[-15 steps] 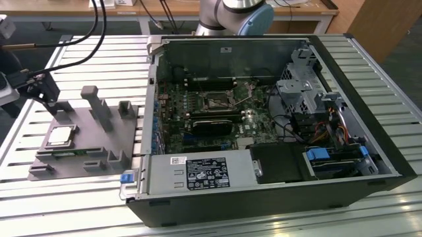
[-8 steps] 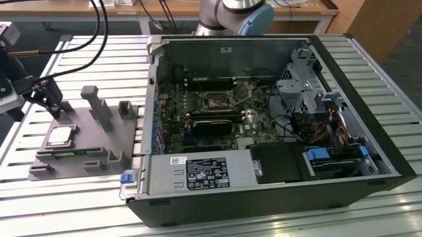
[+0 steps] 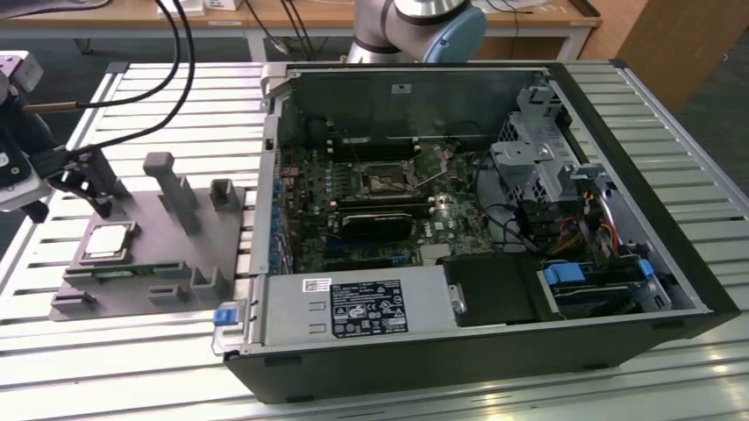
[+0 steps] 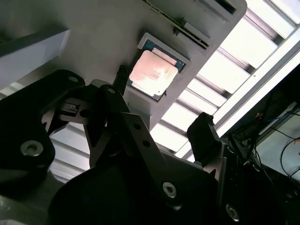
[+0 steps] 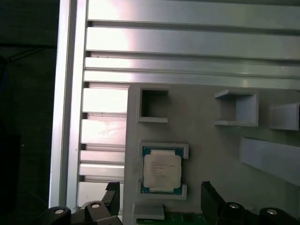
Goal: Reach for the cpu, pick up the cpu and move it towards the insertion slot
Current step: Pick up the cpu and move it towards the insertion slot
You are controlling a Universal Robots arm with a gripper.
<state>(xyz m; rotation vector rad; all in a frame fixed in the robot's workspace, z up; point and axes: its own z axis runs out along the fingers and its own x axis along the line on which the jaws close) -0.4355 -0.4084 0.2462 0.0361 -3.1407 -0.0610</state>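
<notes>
Exterior view's far left: gripper [image 3: 68, 202], spread wide, holding nothing, poised over grey fixture [image 3: 146, 253]. Just beside, lower and slightly toward exterior view's right: cpu [image 3: 105, 241], flat in fixture recess, untouched. In first wrist view, centred in gap between fingertips [image 5: 112, 197], just ahead of them; square, no long axis. Well apart, further right: insertion slot [image 3: 383, 180], inside open computer case [image 3: 685, 219].
</notes>
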